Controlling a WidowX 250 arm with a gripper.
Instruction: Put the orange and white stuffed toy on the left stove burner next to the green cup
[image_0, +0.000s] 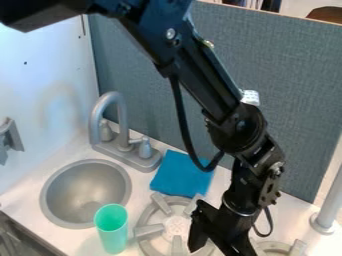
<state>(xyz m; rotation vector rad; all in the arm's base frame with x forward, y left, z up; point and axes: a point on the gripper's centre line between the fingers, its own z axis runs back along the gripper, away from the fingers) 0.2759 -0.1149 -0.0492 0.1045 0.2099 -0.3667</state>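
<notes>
Right now, your gripper (213, 247) hangs low over the burner (177, 225), its fingers apart | its raised prongs (148, 231) sit close; gain height before shifting sideways | the green cup (112, 227) stands upright between burner and sink (87, 185), looks tippy; give it room | behind, blue cloth (180, 175) lies beside the faucet (123, 125).

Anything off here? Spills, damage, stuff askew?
No spill or damage visible; green cup stands upright by the sink. Only mild oddity: blue cloth lies right by the burner, an unusual spot for fabric.
</notes>
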